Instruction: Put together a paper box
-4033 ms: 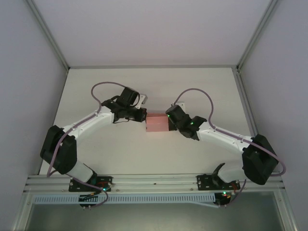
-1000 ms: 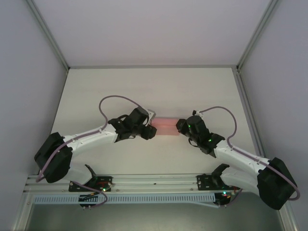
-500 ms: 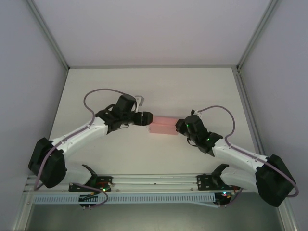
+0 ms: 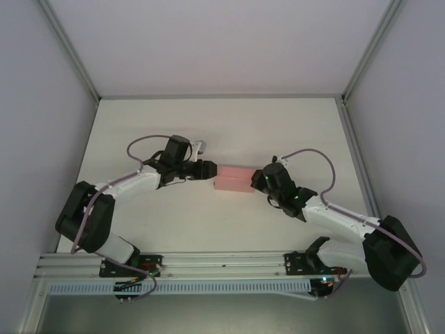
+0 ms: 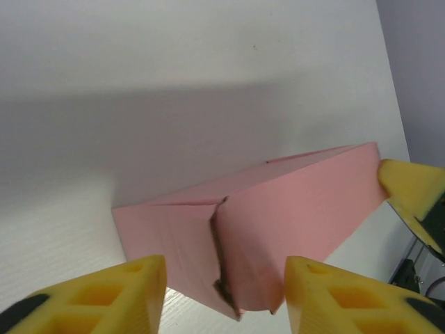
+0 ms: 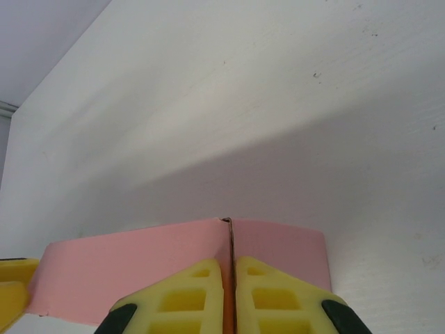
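Already folded, box (image 4: 233, 178) is held above table (image 4: 208, 125) between arms. We see right gripper (image 6: 229, 278) pinched onto box's thin card edge. Left gripper (image 5: 226, 278) parted, straddling opposite end, contact unclear. End flaps (image 5: 219, 243) gape; tucking remains, we judge.

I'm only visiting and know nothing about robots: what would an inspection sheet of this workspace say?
Surface: white table, a few tiny specks.
Job's things: pink paper box held up between the arms.
Clutter: nothing seen.
Grippers: left gripper open, fingers either side of one box end; right gripper shut on thin card at the other end.
Cables: purple cables looping over both arms.
Surroundings: plain pale walls, metal frame.
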